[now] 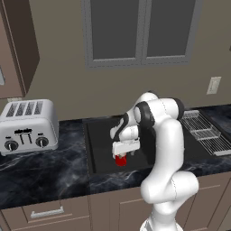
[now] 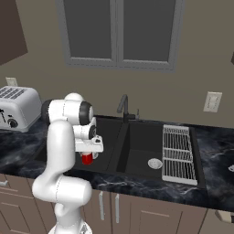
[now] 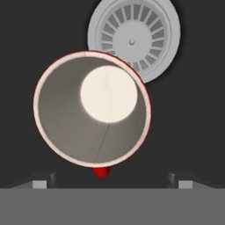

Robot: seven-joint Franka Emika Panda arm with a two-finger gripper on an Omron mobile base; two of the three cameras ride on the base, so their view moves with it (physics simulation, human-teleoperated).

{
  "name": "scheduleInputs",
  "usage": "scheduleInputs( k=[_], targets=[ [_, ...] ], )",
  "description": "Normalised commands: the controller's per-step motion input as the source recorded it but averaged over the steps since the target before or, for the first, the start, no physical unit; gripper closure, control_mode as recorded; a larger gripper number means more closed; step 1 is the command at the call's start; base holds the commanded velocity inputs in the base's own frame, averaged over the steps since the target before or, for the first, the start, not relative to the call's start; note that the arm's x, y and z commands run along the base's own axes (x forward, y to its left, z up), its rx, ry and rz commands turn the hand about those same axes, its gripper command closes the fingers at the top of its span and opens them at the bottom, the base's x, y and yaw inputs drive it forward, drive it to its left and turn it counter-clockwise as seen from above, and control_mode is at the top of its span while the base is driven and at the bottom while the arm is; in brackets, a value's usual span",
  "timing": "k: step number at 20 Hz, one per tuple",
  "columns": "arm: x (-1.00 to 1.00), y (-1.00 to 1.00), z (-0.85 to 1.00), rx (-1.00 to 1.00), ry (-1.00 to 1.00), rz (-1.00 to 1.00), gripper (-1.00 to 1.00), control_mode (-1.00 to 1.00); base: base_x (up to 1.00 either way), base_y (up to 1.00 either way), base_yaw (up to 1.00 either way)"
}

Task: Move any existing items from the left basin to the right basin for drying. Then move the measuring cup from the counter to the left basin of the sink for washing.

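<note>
A small red mug (image 1: 120, 160) with a white inside (image 3: 92, 107) stands upright in the wide left basin (image 1: 100, 149), close to its round silver drain (image 3: 140, 30). My gripper (image 1: 124, 154) hangs straight down just over the mug, open, with one fingertip (image 3: 39, 183) out to each side of it and neither touching. The right base view has the mug (image 2: 87, 158) under the gripper (image 2: 89, 153). The narrower right basin (image 2: 139, 146) lies beyond the divider. A small pale thing (image 2: 231, 168) on the counter (image 1: 40, 171) is cut by the frame edge; I cannot tell whether it is the measuring cup.
A silver toaster (image 1: 28, 125) stands on the counter to the left of the sink. A dark curved faucet (image 2: 123, 107) rises behind the divider. A wire rack (image 2: 177, 153) lies over the right basin's far side, beside its drain (image 2: 155, 163).
</note>
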Motion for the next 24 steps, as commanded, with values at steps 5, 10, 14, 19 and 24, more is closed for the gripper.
scheduleInputs(
  k=[5,10,14,19,24],
  targets=[
    [-0.12,0.0,0.0,0.0,-0.04,-0.02,-1.0,-1.0,0.0,0.0,0.0],
    [-0.21,0.0,0.0,0.0,-0.02,-0.03,-1.0,-1.0,0.0,0.0,0.0],
    [-0.21,0.0,0.0,0.0,-0.01,-0.04,-1.0,-1.0,0.0,0.0,0.0],
    [-0.11,0.0,0.0,0.0,0.0,-0.04,-1.0,-1.0,0.0,0.0,0.0],
    [0.01,0.01,0.0,0.0,0.0,-0.02,-1.0,-1.0,0.0,0.0,0.0]
  ],
)
